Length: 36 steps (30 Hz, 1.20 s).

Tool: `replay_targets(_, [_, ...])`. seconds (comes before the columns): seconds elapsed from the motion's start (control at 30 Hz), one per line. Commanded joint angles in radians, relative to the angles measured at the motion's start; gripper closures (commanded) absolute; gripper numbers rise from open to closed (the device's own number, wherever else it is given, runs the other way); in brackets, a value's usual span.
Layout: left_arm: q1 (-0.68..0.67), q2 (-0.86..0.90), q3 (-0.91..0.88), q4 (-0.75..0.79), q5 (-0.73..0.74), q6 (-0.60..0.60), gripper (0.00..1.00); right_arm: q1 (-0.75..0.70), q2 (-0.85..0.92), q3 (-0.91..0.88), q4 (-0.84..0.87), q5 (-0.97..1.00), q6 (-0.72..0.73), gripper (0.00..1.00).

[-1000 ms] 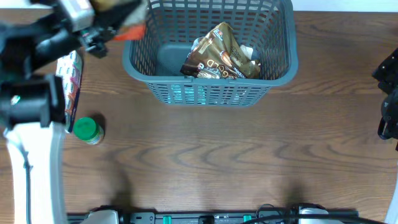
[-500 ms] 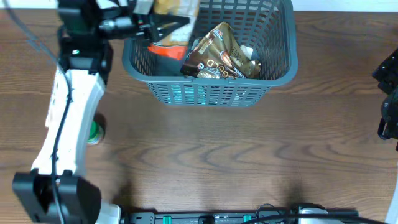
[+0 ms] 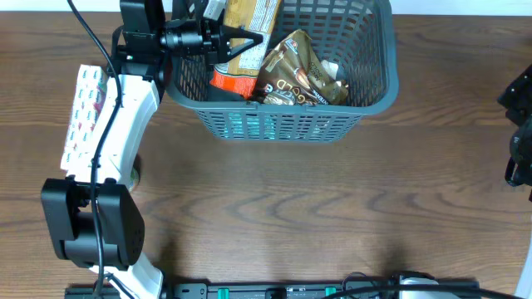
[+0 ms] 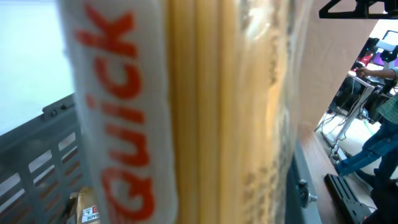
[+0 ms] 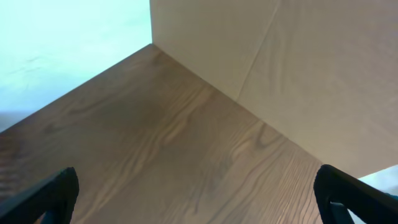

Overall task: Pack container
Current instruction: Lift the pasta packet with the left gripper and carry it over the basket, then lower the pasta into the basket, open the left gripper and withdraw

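Now the left gripper [image 3: 239,41] pinches a long pasta packet [image 3: 249,18], its low end inside the container [image 3: 274,126] at the table's [image 3: 332,208] far edge. Next, I think: let go beside the brown bag [image 3: 295,73]. The right gripper [image 5: 200,191], by the right edge, is spread wide and holds nothing

My left arm [image 3: 116,124] is one long white link with rounded edges. Below the white link sits a bulky black joint housing [image 3: 91,220]; above it is a black wrist block [image 3: 141,37]. A thin black cable [image 3: 100,149] trails alongside it. My right gripper [image 5: 198,194] shows matte black fingertips [image 5: 43,193].
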Motion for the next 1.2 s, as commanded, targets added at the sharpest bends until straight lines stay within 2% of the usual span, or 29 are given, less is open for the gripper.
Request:
replay_targets(0.0, [-0.007,-0.032,0.014,0.02,0.021,0.026,0.94,-0.006,-0.002,0.005,-0.002,0.018,0.011,0.01])
replay_targets(0.1, [-0.021,-0.032,-0.001,-0.005,-0.018,0.046,0.94,-0.006,-0.002,0.005,-0.002,0.018,0.011,0.01])
replay_targets(0.33, [-0.06,-0.032,-0.001,-0.248,-0.17,0.238,0.94,-0.006,-0.002,0.005,-0.002,0.018,0.011,0.01])
replay_targets(0.6, [-0.11,-0.04,0.007,-0.476,-0.499,0.385,0.94,-0.006,-0.002,0.005,-0.002,0.018,0.011,0.01])
replay_targets(0.87, [-0.206,-0.042,0.069,-0.763,-0.87,0.664,0.94,-0.006,-0.002,0.005,-0.002,0.018,0.011,0.01])
replay_targets(1.13, [-0.227,-0.042,0.072,-0.787,-0.892,0.68,0.94,-0.006,-0.002,0.005,-0.002,0.018,0.011,0.01])
replay_targets(1.17, [-0.227,-0.042,0.072,-0.787,-0.892,0.68,0.76,-0.006,-0.002,0.005,-0.002,0.018,0.011,0.01])
